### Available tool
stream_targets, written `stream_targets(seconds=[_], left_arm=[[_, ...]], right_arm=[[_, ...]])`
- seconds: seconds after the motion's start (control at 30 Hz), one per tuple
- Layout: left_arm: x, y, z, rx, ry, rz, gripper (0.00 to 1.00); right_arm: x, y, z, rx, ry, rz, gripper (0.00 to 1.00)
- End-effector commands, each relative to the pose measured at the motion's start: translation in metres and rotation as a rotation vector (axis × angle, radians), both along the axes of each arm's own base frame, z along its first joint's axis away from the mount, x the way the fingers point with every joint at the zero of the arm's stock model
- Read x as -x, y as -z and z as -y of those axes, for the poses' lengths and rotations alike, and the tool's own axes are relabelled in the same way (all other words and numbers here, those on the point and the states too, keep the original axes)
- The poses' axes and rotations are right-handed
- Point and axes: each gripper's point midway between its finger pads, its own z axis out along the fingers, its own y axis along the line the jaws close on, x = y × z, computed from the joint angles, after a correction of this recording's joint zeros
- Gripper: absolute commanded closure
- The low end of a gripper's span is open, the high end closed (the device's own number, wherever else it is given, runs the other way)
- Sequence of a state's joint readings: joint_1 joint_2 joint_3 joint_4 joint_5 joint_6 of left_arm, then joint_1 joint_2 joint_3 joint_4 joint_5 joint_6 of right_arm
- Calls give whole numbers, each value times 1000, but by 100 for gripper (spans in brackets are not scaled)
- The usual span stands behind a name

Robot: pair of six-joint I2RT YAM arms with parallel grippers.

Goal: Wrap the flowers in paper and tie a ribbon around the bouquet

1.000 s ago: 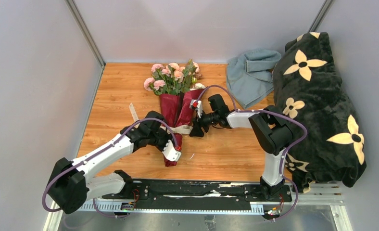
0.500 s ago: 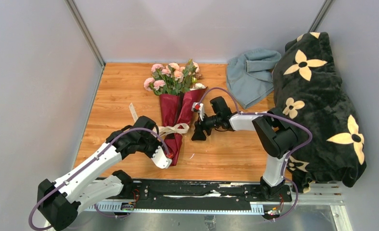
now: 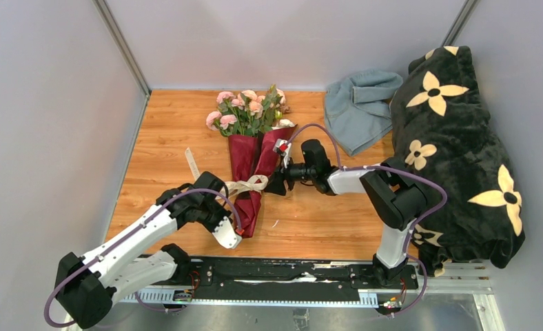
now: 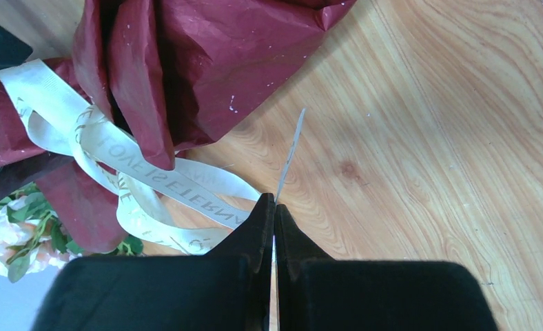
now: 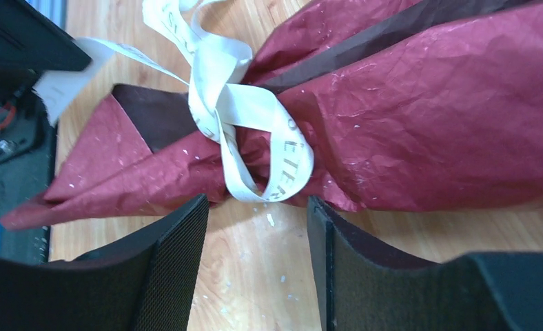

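The left claw (image 4: 274, 207) is clamped shut on a tail of the ribbon (image 4: 186, 189), running edge-on ahead of it. The right claw (image 5: 256, 204) gapes wide, with the knotted waist of the bouquet (image 5: 427, 124) just ahead.

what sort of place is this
Probably a robot lab test cell, not a florist's: a left arm and right arm bolted to a rail at the edge of a wooden table, plain grey walls boxing it in, and a bouquet as the workpiece.
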State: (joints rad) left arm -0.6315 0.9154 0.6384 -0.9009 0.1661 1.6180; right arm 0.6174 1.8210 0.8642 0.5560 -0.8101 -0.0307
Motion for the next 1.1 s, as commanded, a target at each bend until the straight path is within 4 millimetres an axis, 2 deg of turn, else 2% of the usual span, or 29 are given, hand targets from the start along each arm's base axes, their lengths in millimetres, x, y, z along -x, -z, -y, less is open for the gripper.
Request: stream_targets(seconds=[0.0,0.2,0.33,0.67,0.83,0.9,1.0,1.03,1.07], left_arm=[[2,5,-3,-27,2,-18,100],[2,10,-3,-29,4,-23,100],[4,13,-3,-26,-6,-38,100],[8,25,-6,-39,-2,-47,100],[6,26,-6,-40,-6,-42,100],[5,26,-6,-39,-13,-45,100],[6,27,-8,-41,-28,-48,100],[7,28,-9,-42,-31,-50,100],[8,30,-10,-45,-32,-54,100]], right_arm=[[7,-13,-14,-127,60,-108,43],[19,-8,-27,-226,102,-206,50],[13,-13,-33,-297,137,-211,58],[8,-7,-28,-280,192,-211,55],[4,-8,-31,-273,195,-219,59],[3,-8,-32,-271,197,-218,68],[3,-10,-33,-270,190,-222,94],[3,-11,-33,-270,187,-223,99],[5,-11,-33,-269,182,-226,100]])
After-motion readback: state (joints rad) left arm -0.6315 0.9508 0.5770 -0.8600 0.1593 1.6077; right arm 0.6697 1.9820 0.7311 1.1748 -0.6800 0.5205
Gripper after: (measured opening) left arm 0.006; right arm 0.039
